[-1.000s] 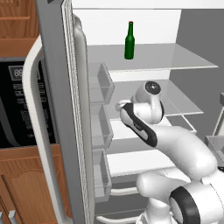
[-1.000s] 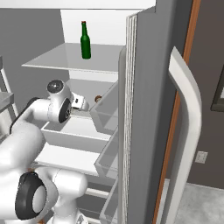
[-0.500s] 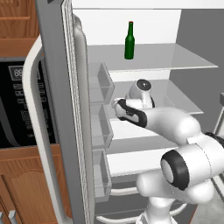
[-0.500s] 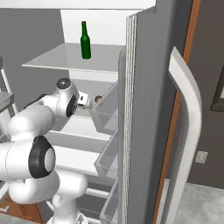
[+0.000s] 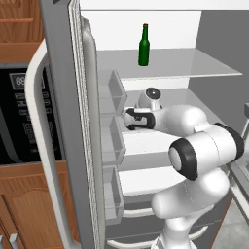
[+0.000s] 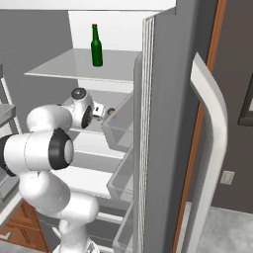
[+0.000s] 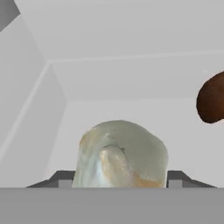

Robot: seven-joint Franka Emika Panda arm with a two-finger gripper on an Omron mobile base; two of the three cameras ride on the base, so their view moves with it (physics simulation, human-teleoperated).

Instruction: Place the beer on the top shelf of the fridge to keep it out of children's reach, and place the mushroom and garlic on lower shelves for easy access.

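Note:
The beer (image 5: 143, 44) (image 6: 96, 45), a dark green bottle, stands upright on the top shelf (image 5: 194, 65) (image 6: 54, 69) of the open fridge (image 5: 73, 121). My gripper (image 5: 126, 118) (image 6: 102, 110) (image 7: 118, 179) reaches in just above the second shelf (image 5: 141, 141) (image 6: 91, 141), one of the lower shelves. It is shut on the garlic (image 7: 122, 153), a pale bulb that spans the gap between the fingertips. The brown mushroom (image 7: 212, 98) (image 6: 110, 111) sits on that same shelf, close beside the gripper.
Clear door bins (image 5: 114, 92) (image 6: 121, 128) jut in close to the gripper on both sides. The fridge's white back wall (image 7: 131, 35) is right ahead. A black oven (image 5: 19, 116) in wood cabinets stands left of the fridge door.
The arm has stretched deeper into the fridge and its elbow has swung up. The hand has moved further in over the second shelf, still holding the garlic. The beer has not moved.

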